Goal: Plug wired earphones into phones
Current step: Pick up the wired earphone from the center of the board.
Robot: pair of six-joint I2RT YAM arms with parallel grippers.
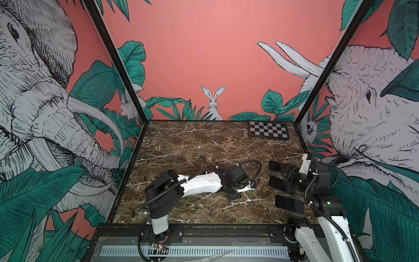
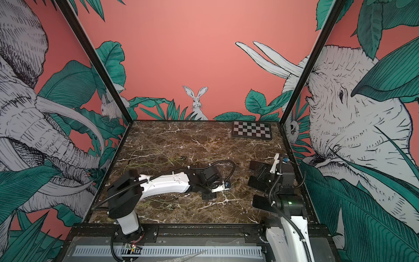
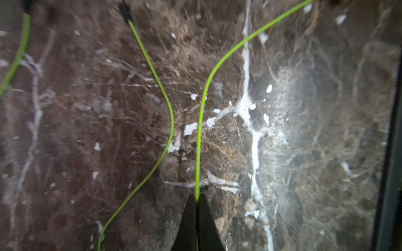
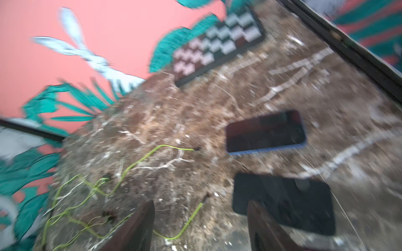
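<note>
In the left wrist view my left gripper [image 3: 197, 198] is shut on a thin yellow-green earphone cord [image 3: 201, 130], which runs out from between the fingertips over the marble. A second cord [image 3: 162, 91] lies beside it and ends in a dark plug [image 3: 125, 11]. Both top views show this gripper [image 1: 233, 195] low on the table's middle. Three black phones [image 1: 275, 165] [image 1: 278, 183] [image 1: 289, 204] lie flat in a row at the right. My right gripper [image 4: 200, 207] hangs open above them, nothing between its fingers; a phone [image 4: 282, 204] lies by one finger, another [image 4: 265, 131] beyond.
More loose yellow-green cords [image 1: 179, 158] are strewn over the left and middle of the marble table [image 1: 204, 136], some near the front edge [image 1: 204, 204]. A checkerboard plate [image 1: 268, 130] lies at the back right. Patterned walls enclose three sides.
</note>
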